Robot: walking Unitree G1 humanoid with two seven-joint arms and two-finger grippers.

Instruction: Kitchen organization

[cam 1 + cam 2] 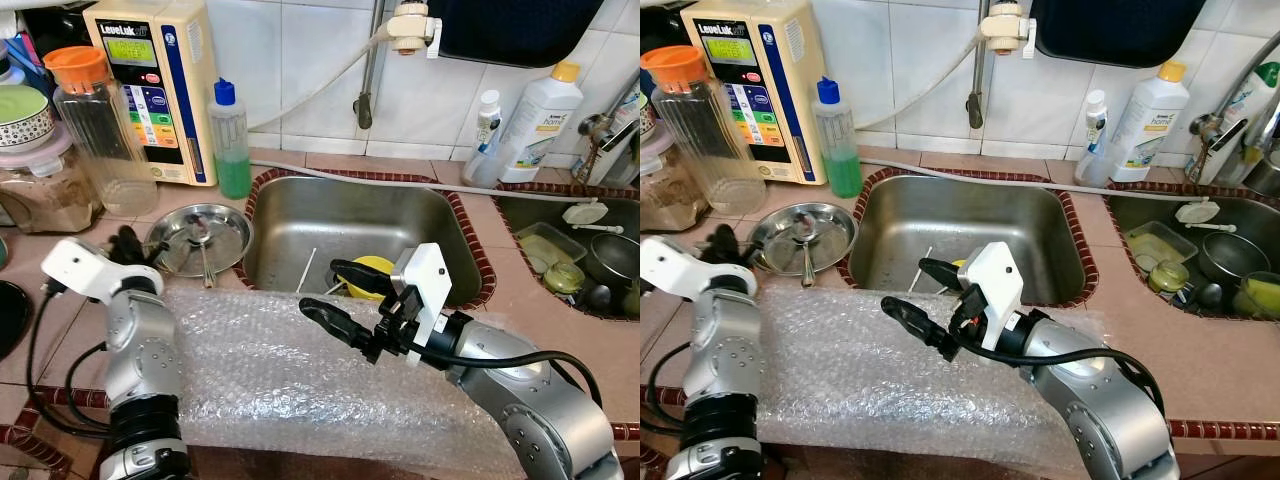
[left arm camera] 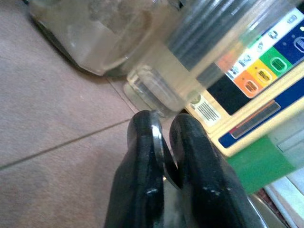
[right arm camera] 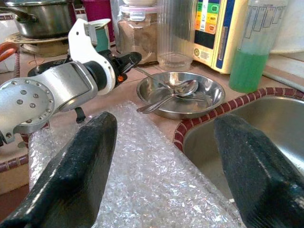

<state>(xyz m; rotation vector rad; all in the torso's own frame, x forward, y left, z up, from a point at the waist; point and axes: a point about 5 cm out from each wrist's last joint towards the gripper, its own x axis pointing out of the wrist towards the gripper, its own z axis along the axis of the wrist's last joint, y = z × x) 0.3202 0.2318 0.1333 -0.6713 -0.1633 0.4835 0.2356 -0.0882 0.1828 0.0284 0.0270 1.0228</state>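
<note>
- The left gripper (image 3: 132,59) pinched a spoon handle (image 3: 151,77) over the steel dish (image 3: 209,102).
- The right gripper (image 1: 340,295) hung spread above bubble wrap (image 1: 290,370), partly hiding a yellow item (image 1: 372,270) in the sink (image 1: 300,215).

Your left gripper (image 3: 129,59) at frame's left edge, elbow bent, fingers pressed together. Your right gripper (image 1: 338,295) mid-frame, fingers spread wide, forearm reaching in from lower right.

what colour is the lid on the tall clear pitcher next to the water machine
Orange. The pitcher's lid shows best in the left eye view, at the counter's back left.
</note>
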